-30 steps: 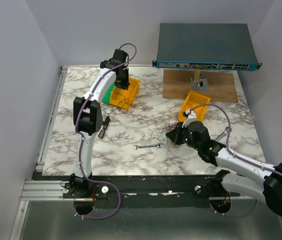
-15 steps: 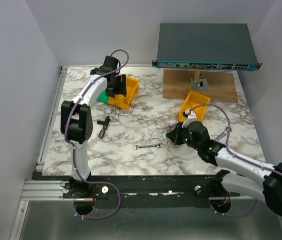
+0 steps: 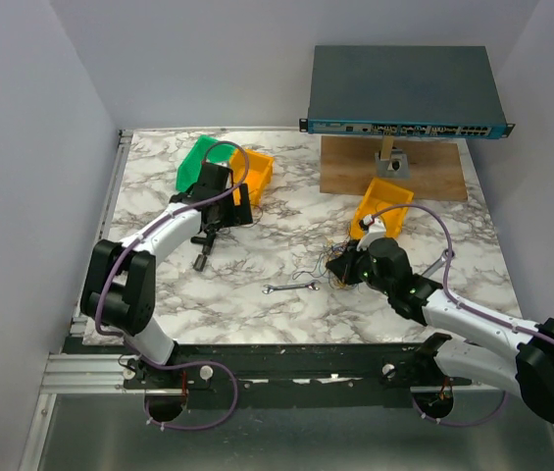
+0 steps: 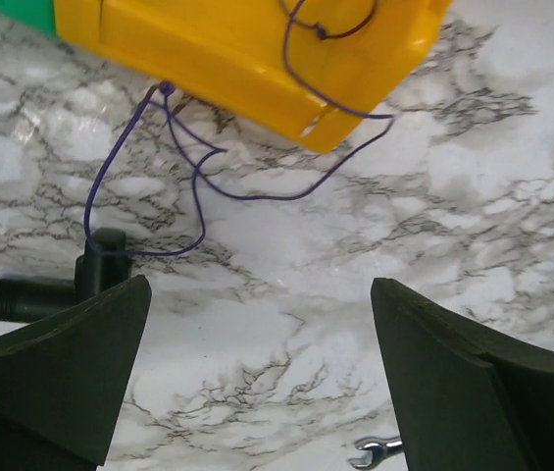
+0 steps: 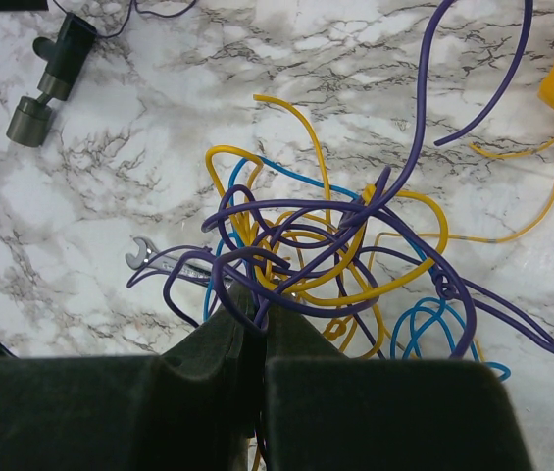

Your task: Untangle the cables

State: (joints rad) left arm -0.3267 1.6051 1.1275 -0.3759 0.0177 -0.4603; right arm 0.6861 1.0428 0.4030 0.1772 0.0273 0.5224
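The cables (image 5: 340, 250) form a tangled knot of purple, yellow and blue wire held up above the marble table, seen small in the top view as the cables (image 3: 327, 263). My right gripper (image 5: 261, 316) is shut on a purple loop at the knot's near edge, and it is the right gripper (image 3: 341, 267) in the top view. A single thin purple wire (image 4: 193, 172) hangs out of the yellow bin (image 4: 218, 49) onto the table. My left gripper (image 4: 262, 378) is open above bare marble just in front of that bin, with nothing between its fingers; in the top view it is the left gripper (image 3: 241, 206).
A silver wrench (image 3: 291, 287) lies left of the knot. A black fitting (image 3: 203, 250) sits near the left gripper. A green bin (image 3: 196, 162) adjoins the yellow bin (image 3: 255, 175). A second yellow bin (image 3: 384, 204), a wooden board (image 3: 433, 177) and a network switch (image 3: 404, 93) stand at the back right.
The left gripper opened and drew back from over the yellow bin toward the near left, leaving a purple wire draped out of the bin. The right arm stayed put.
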